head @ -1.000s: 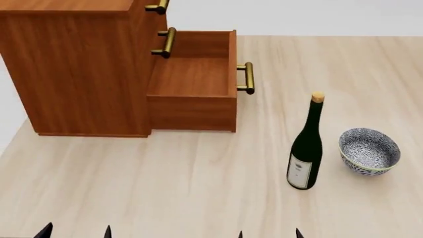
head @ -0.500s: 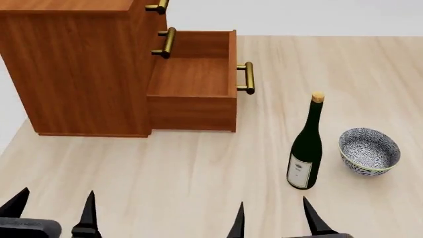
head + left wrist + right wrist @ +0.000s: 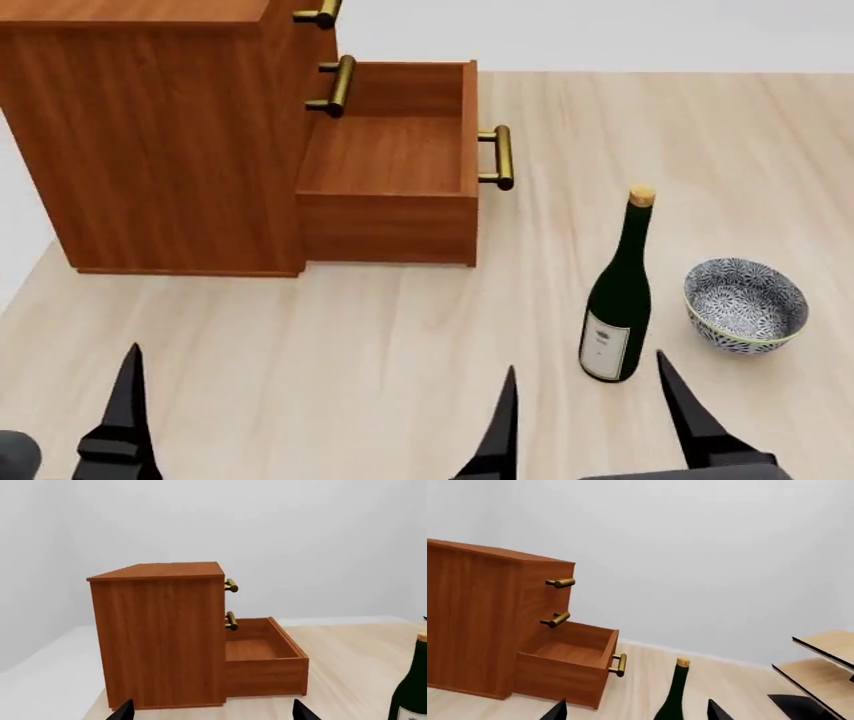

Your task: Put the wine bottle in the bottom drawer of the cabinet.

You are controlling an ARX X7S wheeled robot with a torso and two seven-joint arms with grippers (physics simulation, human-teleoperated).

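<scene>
Pale wood tabletop (image 3: pixel 334 350), cabinet (image 3: pixel 147 140) at far left, bottom drawer (image 3: pixel 394 165) pulled out.
Wine bottle (image 3: pixel 619 295) stands upright, cork up, between drawer and bowl (image 3: pixel 745 304); white label too small to read. Right gripper (image 3: pixel 594 415) jaws apart, near bottle. Left gripper (image 3: pixel 212 710) jaws apart, holding nothing.

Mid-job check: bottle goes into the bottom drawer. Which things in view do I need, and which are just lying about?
Needed:
- wine bottle, upright on the table
- bottom drawer, pulled open, nothing visible inside
- cabinet
- right gripper, open, nearest the bottle

Lying about:
- blue-patterned bowl, beside the bottle
- pale wooden rack, in the right wrist view only
</scene>
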